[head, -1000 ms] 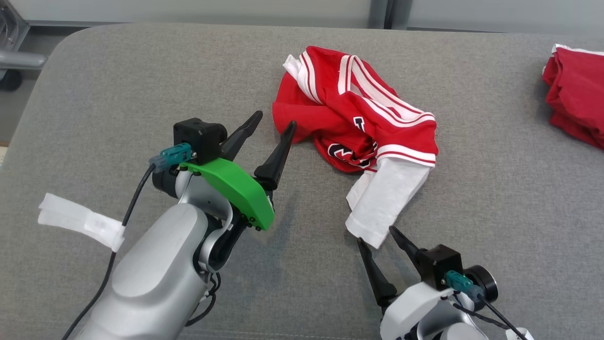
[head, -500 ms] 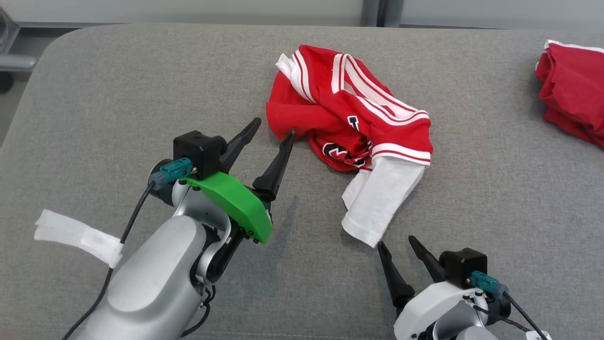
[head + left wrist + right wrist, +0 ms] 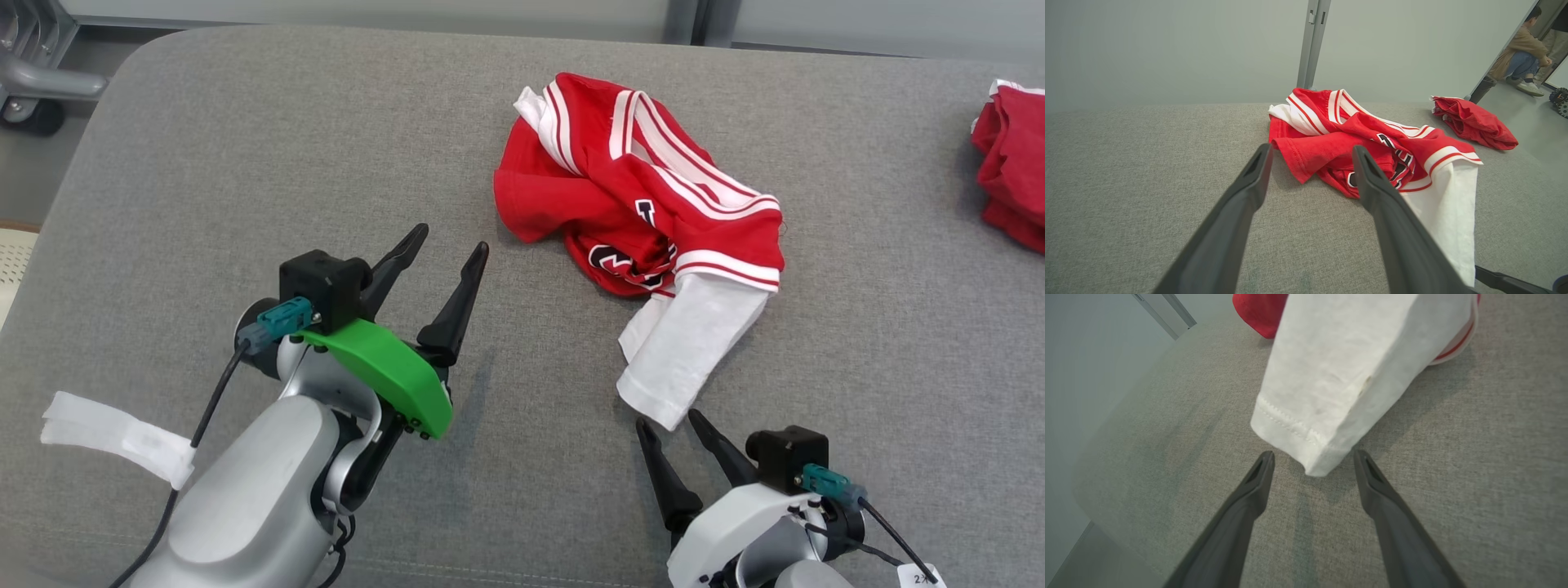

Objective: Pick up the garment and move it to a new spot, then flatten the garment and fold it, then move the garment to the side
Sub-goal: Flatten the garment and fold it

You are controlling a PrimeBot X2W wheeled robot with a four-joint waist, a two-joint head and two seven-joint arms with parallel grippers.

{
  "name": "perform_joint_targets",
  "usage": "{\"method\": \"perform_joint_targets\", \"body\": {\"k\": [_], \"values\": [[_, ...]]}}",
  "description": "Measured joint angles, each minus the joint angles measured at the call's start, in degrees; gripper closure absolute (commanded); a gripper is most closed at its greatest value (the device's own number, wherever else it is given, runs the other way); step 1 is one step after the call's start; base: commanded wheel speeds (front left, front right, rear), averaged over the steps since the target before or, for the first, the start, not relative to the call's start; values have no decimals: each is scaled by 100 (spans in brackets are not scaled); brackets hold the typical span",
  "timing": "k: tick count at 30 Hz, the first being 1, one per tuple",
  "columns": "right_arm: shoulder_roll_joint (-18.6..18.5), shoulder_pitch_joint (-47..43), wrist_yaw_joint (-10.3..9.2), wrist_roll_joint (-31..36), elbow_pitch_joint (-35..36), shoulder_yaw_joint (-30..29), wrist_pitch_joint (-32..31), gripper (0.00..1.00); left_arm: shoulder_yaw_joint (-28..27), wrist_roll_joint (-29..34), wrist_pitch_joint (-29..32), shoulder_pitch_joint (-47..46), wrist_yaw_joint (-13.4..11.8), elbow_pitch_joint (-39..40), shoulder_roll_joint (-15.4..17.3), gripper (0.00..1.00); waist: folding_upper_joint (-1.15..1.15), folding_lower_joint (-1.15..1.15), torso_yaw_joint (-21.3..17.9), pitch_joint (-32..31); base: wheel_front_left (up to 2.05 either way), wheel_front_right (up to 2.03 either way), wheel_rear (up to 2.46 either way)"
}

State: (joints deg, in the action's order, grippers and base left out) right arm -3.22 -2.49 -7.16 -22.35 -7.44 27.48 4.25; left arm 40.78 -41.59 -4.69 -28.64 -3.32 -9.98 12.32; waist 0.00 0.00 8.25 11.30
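Note:
The garment [image 3: 645, 204], a red jersey shirt with striped trim and black lettering, lies crumpled at the middle of the grey padded surface [image 3: 245, 163]. Its white sleeve [image 3: 694, 343] stretches toward me. My left gripper [image 3: 451, 239] stands open a short way left of the shirt's red hem, touching nothing; the left wrist view shows the garment [image 3: 1331, 143] just beyond the left gripper [image 3: 1311, 150]. My right gripper [image 3: 669, 420] is open at the sleeve's cuff. In the right wrist view the sleeve [image 3: 1351, 367] has its cuff corner between the right gripper's [image 3: 1313, 454] fingertips.
A second red garment [image 3: 1008, 180] lies bunched at the surface's far right edge. A white strip [image 3: 114, 429] lies by my left forearm. A metal frame on wheels [image 3: 41, 82] stands off the back left corner. A person [image 3: 1519, 53] crouches in the background.
The head camera has shifted, sliding the scene right. Against the garment, my left gripper has drawn back from the hem, and my right gripper has moved left so the cuff corner sits between its fingers.

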Motion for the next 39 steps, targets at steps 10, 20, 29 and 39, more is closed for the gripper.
{"method": "perform_joint_targets", "body": {"k": [10,20,29,39], "values": [[-2,167,-2,-242,-156,8,26,0,-12,0,0,55,-75,159,16,0,0,0,30,20,0,0,0],[-5,415,-3,-654,-135,65,218,100,-177,-10,-12,204,-133,289,130,0,0,0,-35,48,0,0,0],[-94,659,141,-1448,1312,-555,201,100,-508,-97,-154,444,-209,276,303,0,0,0,-348,24,0,0,0],[-1034,2420,309,-1625,2889,-879,-1532,100,-302,-313,-320,474,-204,141,-260,0,0,0,-564,-271,0,0,0]]}}
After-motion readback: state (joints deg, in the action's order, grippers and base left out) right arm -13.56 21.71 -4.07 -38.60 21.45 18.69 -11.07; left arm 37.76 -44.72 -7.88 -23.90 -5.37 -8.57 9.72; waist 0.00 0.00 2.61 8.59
